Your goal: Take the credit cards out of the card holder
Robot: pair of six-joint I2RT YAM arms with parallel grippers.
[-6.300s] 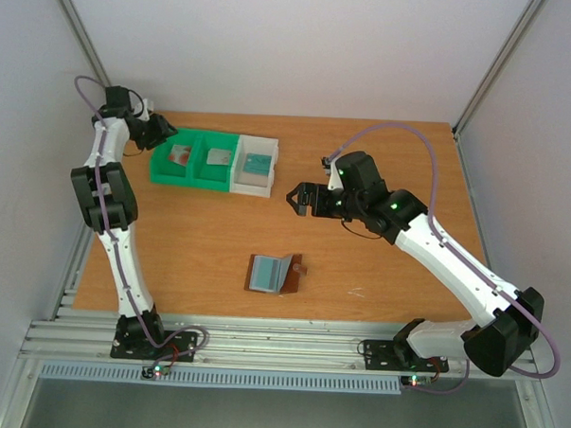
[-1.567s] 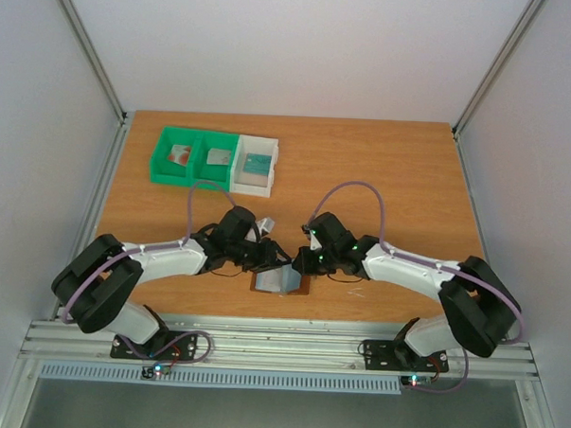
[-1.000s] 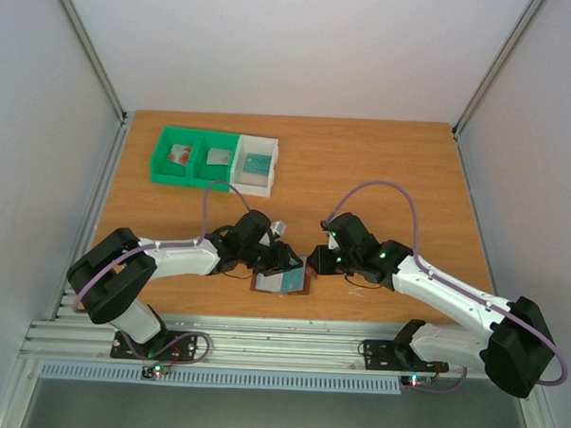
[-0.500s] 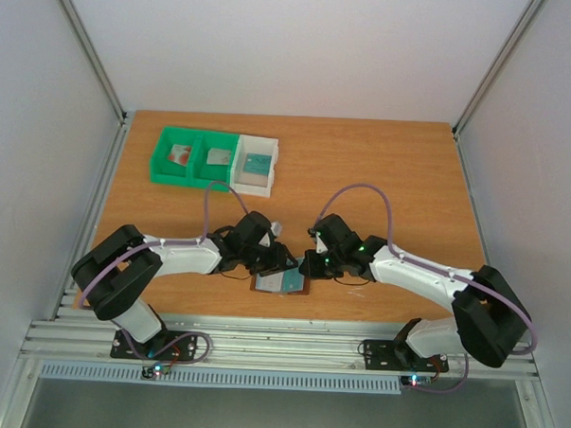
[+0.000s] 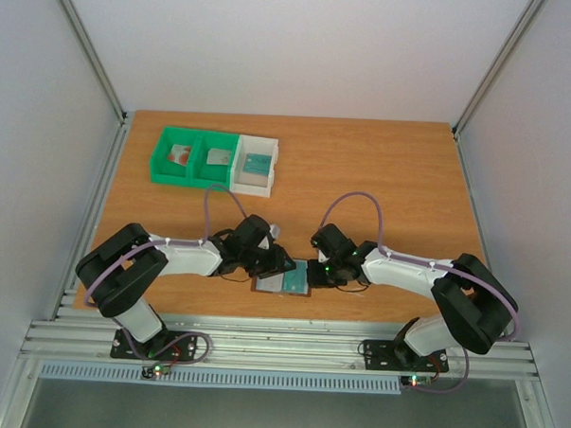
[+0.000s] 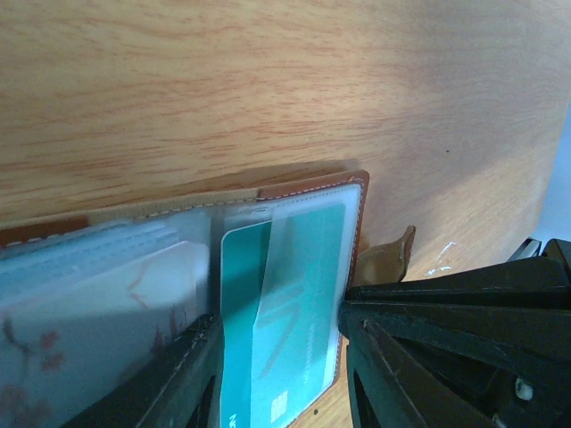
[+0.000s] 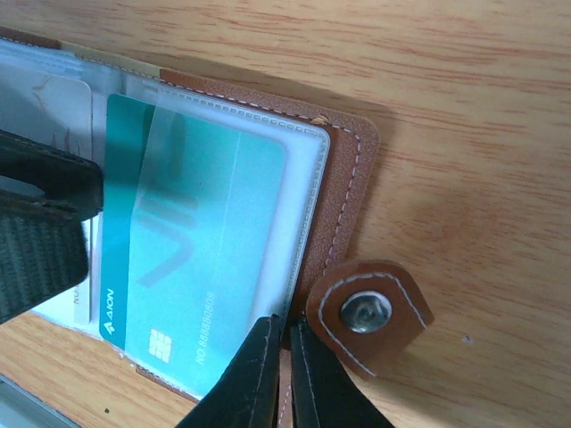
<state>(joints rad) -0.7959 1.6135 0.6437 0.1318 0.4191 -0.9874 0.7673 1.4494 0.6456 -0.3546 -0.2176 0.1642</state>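
Wooden tabletop [image 5: 382, 180], white walls around. Card holder [image 5: 282, 284] lies open and flat near the front edge, between the two arms and close to both.

Key relation: a teal card [image 7: 205, 223] sits in the clear sleeve [image 7: 268, 178] of the holder's right-hand page. Its long axis runs parallel to the fold, and its far long edge pokes out of the sleeve toward the fold. The right gripper's jaws are closed almost to touching, tips at the sleeve's near edge right beside the snap tab [image 7: 366, 316]. Can't tell whether the card corner is actually pinched. This arm looks best placed for the pull.

Left gripper [image 6: 278, 321] comes in from the fold side with its jaws part open, one finger by the fold and the other at the holder's brown outer edge, so the teal card page lies between them. It holds nothing that I can see. It is probably steadying the holder, but contact is unclear.

The left page holds at least one pale card [image 6: 89, 294] in sleeves.

Containers, back left and well apart from the holder:
- Green bin [image 5: 187, 181], two compartments: a white card with red mark [image 5: 181, 154] in the left one, a greyish card [image 5: 218, 157] in the right one.
- White bin [image 5: 251, 188] touching it: a second teal card [image 5: 257, 163].
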